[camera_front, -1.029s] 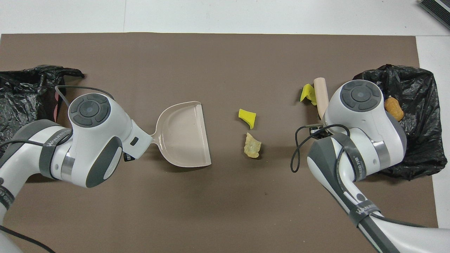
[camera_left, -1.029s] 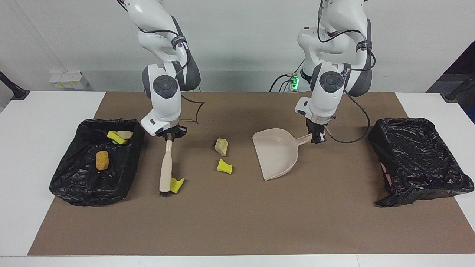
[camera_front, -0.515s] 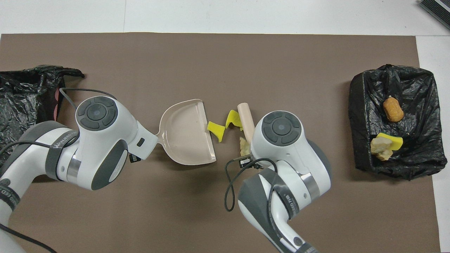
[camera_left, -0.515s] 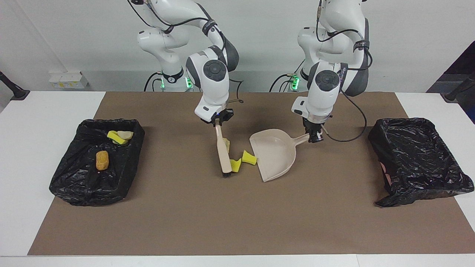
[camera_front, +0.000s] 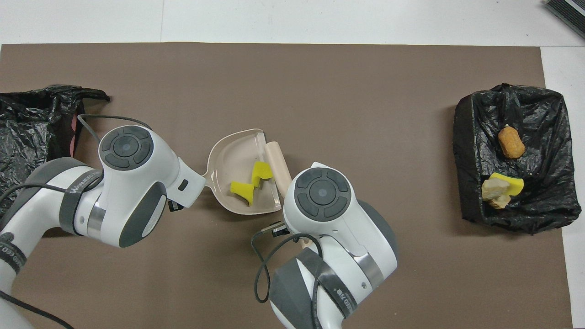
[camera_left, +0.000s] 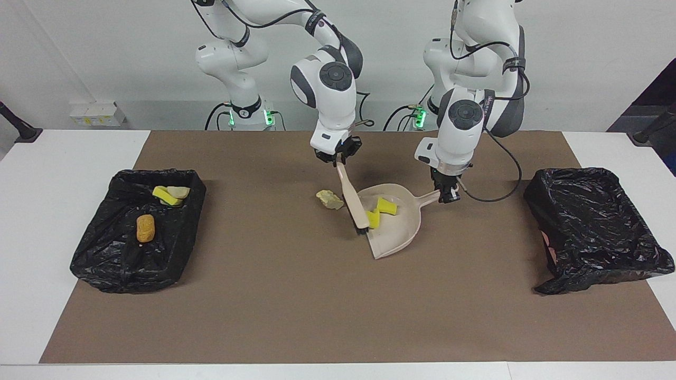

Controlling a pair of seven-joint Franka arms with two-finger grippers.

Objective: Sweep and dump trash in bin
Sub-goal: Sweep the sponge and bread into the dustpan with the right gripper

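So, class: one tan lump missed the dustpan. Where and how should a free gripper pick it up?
Take the tan lump from straight above, fingers across its narrow width. It lies low on the mat, beside the brush, so the side toward the brush is crowded.

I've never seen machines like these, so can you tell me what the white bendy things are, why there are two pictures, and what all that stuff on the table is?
The white bendy things are two robot arms, each ending in a two-finger hand called a gripper. One picture looks at them from across the table; the other looks down from above them. The right gripper holds a beige brush. The left gripper holds the handle of a beige dustpan lying on the brown mat. Two yellow sponge scraps sit inside the dustpan. One tan lump still lies on the mat beside the brush. At each end of the table is a bin lined with black plastic: the bin at the right arm's end has scraps in it, and the bin at the left arm's end shows none.
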